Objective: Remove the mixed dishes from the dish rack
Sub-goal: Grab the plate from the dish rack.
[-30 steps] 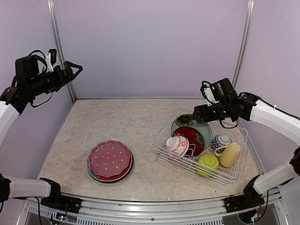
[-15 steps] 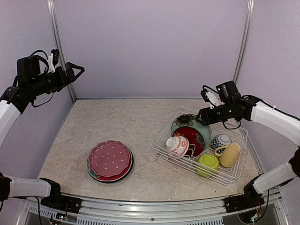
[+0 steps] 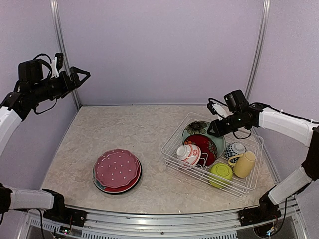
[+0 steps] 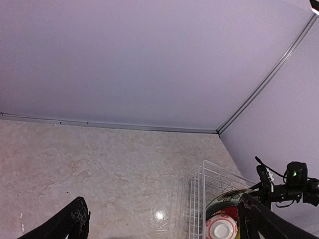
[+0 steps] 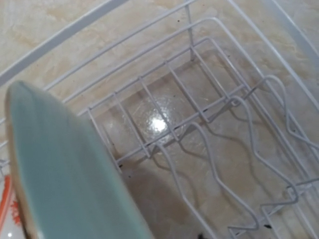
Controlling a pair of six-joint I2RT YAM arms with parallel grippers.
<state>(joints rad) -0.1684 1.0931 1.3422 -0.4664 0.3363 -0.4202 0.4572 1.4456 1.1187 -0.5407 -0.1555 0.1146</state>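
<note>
- Left fingers [image 3: 83, 74] — raised high at the far left, spread wide, nothing in them.
- Stacked plates [image 3: 117, 170] lie flat on the surface [image 3: 149, 129], left of centre and well apart from the dish rack [image 3: 172, 158].
- The rack, at the right, holds a pale teal plate [image 3: 220, 138] on edge, a red floral plate [image 3: 204, 147] leaning before it, three bowls and a yellow mug [image 3: 244, 164].
- Teal plate: glazed ceramic, I judge — stiff, slick, easily chipped against wire. Best taken by the upper rim and lifted straight out of the prongs.
- Right fingers [image 3: 213, 128] sit at that plate's top rim. I cannot tell whether they grip it; the wrist view shows only plate edge and bare wire.
- The lower plates in the stack are mostly hidden.
</note>
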